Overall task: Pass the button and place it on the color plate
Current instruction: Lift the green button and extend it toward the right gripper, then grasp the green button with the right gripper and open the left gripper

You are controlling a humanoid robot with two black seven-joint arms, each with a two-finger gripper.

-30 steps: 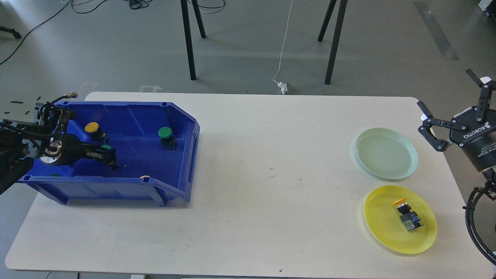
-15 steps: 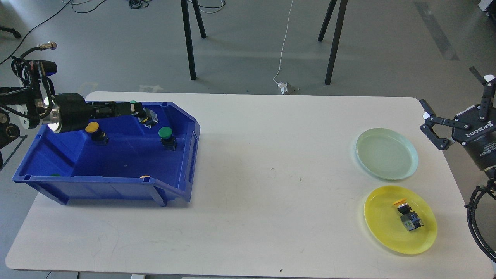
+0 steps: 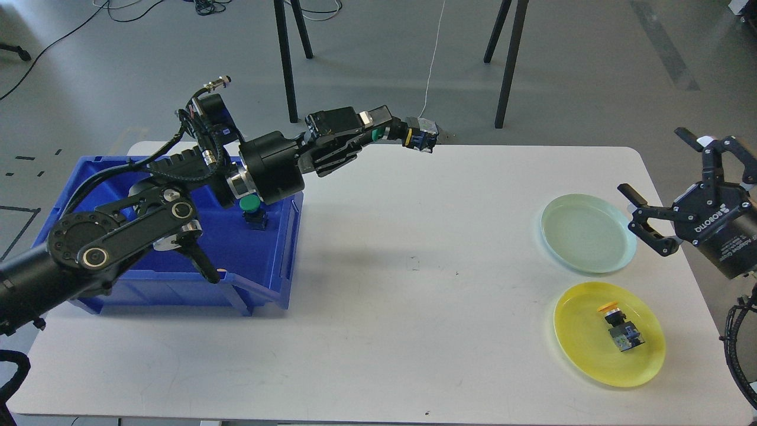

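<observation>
Green-capped button point(image 3: 408, 135) clamped in left gripper point(image 3: 387, 131); right gripper point(image 3: 662, 204), fingers apart, moves beyond. Shallow grip risks dropping during handover.

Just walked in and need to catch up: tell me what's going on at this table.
The left gripper holds a green-capped button raised above the white table, extended out past the blue bin toward the right side. The right gripper is open and empty beside the pale green plate, which has nothing on it. The yellow plate already holds a yellow button. Another green button sits in the bin.
</observation>
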